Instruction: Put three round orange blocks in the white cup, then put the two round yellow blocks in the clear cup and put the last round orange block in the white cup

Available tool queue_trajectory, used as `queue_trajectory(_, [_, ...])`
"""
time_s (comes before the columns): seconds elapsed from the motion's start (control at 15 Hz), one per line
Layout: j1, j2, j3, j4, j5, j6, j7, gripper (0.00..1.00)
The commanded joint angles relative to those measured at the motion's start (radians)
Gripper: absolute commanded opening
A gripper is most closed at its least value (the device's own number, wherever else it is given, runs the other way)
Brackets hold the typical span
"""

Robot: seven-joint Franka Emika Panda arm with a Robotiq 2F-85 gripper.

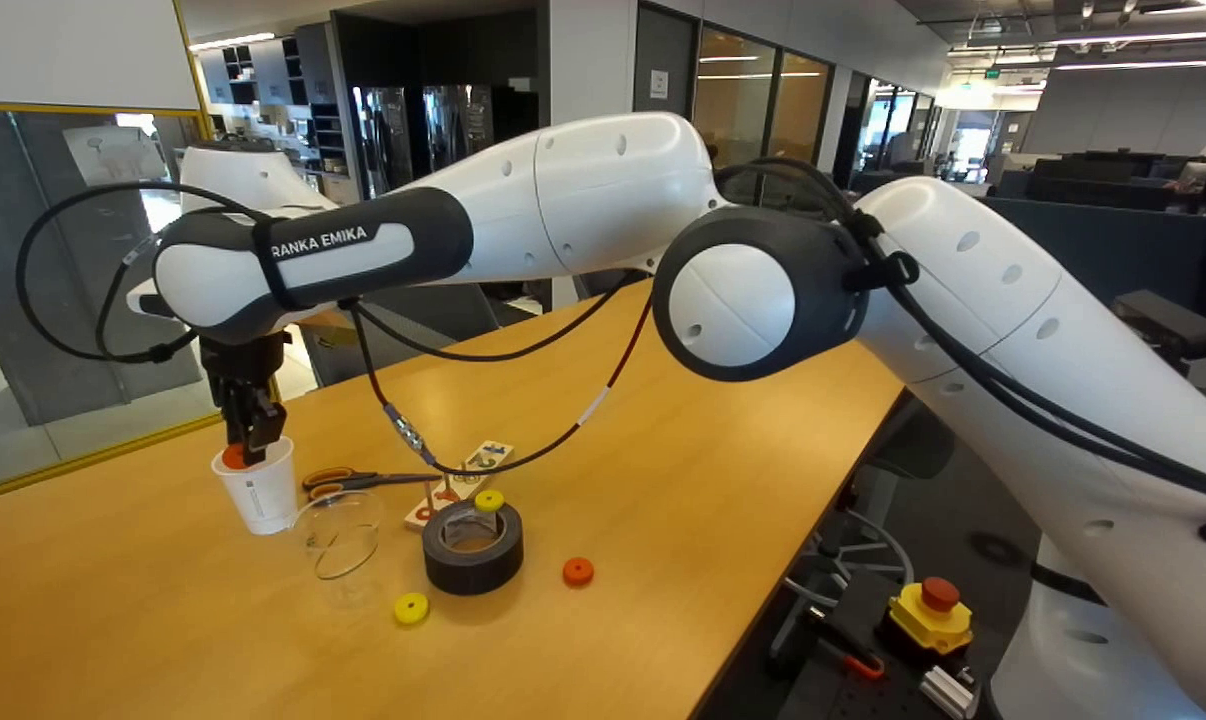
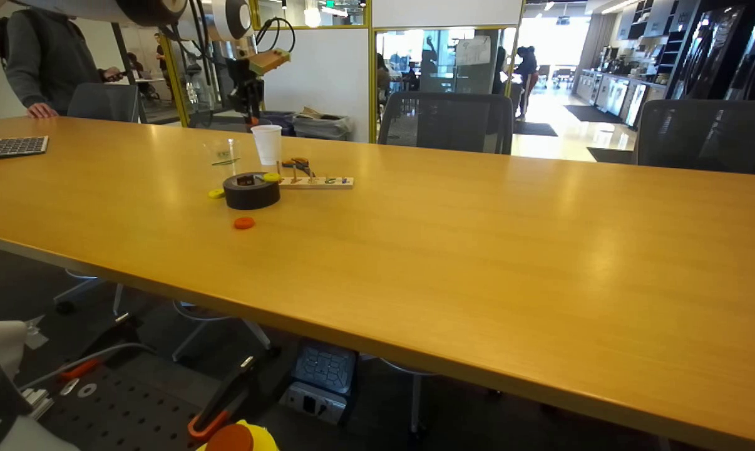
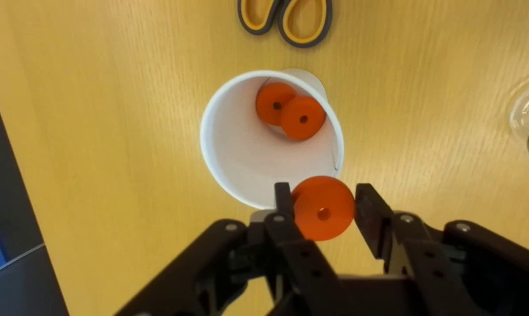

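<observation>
in the wrist view, at lower centre, the pincer (image 3: 323,206) clasps a round orange block (image 3: 322,226) by opposite edges, seen over the lower-right rim of the white cup (image 3: 242,145), presumably for release beside the two orange blocks (image 3: 291,114) lying inside.

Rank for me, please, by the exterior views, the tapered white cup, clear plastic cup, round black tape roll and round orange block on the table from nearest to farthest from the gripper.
1. The white cup, just below the gripper.
2. The clear cup, beside the white cup.
3. The tape roll, past the clear cup.
4. The orange block, past the tape roll.
</observation>
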Motion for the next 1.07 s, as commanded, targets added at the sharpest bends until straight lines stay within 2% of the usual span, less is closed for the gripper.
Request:
queue_trajectory(0.0, [0.021,0.082,-0.029,0.151,-0.014,-0.032,0.034,0.16])
queue_trajectory(0.53, [0.026,0.163,-0.067,0.259,-0.011,-0.045,0.070,0.17])
queue_trajectory(0.6, [0.027,0.166,-0.072,0.266,-0.011,-0.052,0.083,0.66])
queue_trajectory(0.73, [0.031,0.164,-0.088,0.273,-0.015,-0.065,0.115,0.71])
queue_trajectory(0.93, [0.033,0.143,-0.102,0.274,-0.007,-0.107,0.178,0.95])
queue_trajectory(1.0, [0.033,0.134,-0.105,0.276,-0.003,-0.121,0.204,0.99])
